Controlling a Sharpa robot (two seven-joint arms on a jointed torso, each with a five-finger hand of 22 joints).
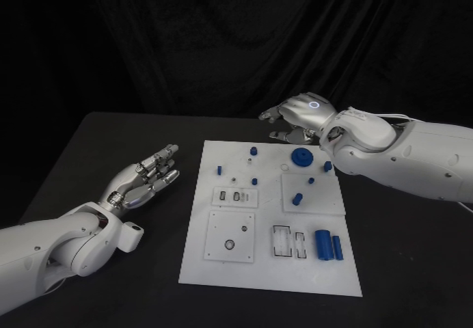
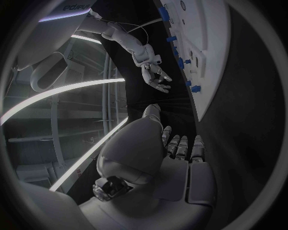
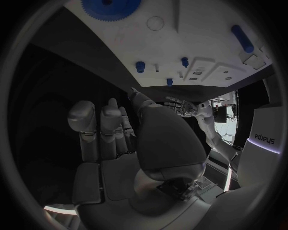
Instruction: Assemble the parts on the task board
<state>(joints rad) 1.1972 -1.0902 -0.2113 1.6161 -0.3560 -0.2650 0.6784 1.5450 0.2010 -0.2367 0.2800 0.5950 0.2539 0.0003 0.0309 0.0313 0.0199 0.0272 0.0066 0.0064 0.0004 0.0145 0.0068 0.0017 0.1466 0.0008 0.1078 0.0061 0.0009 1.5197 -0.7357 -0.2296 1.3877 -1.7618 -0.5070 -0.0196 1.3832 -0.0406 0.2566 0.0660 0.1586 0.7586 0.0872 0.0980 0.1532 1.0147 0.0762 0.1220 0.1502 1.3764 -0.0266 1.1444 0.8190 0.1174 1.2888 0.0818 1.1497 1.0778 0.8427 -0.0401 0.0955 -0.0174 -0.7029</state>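
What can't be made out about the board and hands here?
- Right hand: head view shows its back; palm hidden.
- Small blue parts on the task board: too small to tell fine details.
- Blue gear: cut off by right wrist view's rim.
- Left hand: palm-side hidden.

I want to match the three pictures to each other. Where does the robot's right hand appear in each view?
Head view: the right hand is at the far edge of the task board, just behind the blue gear.
Left wrist view: it is beside the board's edge, beyond the left hand.
Right wrist view: it fills the middle, facing the board.
Shared landmark: the white task board.
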